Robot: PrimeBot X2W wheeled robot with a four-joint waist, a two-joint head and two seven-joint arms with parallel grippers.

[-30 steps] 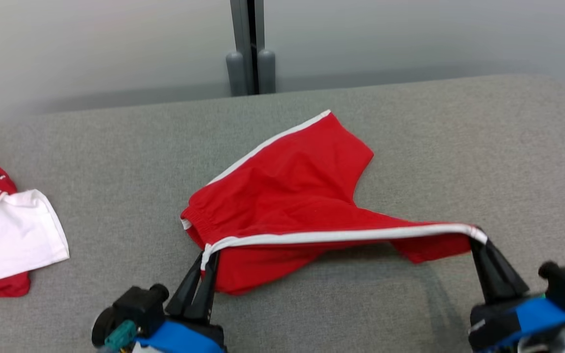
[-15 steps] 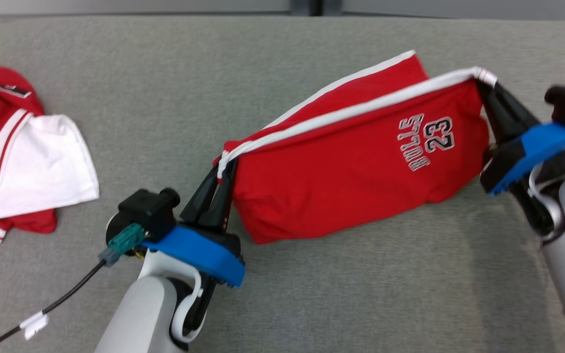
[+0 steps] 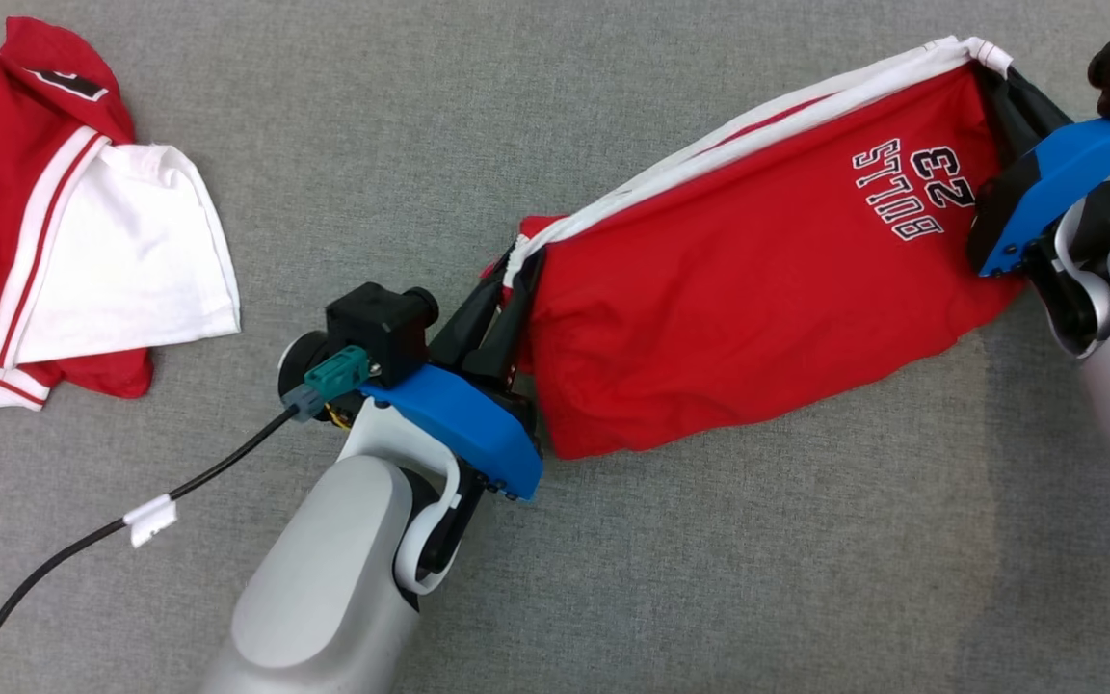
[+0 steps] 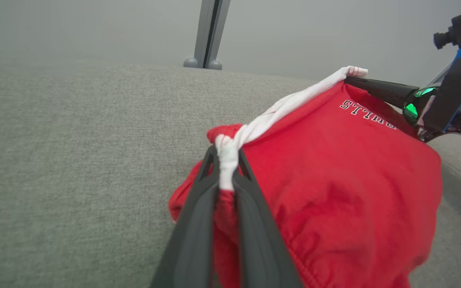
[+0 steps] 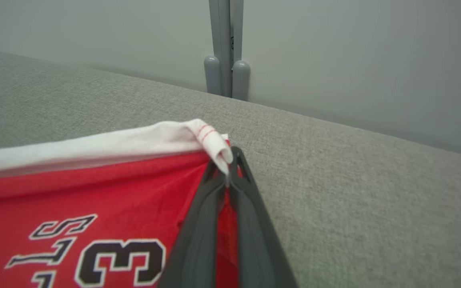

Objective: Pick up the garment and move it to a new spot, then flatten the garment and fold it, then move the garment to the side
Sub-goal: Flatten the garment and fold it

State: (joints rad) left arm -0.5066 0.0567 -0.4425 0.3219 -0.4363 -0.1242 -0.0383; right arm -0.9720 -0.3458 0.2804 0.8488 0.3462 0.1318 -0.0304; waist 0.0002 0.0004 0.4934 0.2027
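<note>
Red shorts (image 3: 738, 289) with white trim and a "BULLS 23" print hang stretched between both hands over the grey counter (image 3: 613, 578), right of centre, trim edge up and the red body sagging below; whether it touches the counter can't be told. Left hand (image 3: 516, 280) is clenched on the trim at the waistband-side corner, and right hand (image 3: 993, 72) is clenched on the trim at the opposite, higher corner, with the fingers pinching cloth in both wrist views. A red-and-white jersey (image 3: 54, 222) lies crumpled on the counter's far left, well apart from the shorts.
</note>
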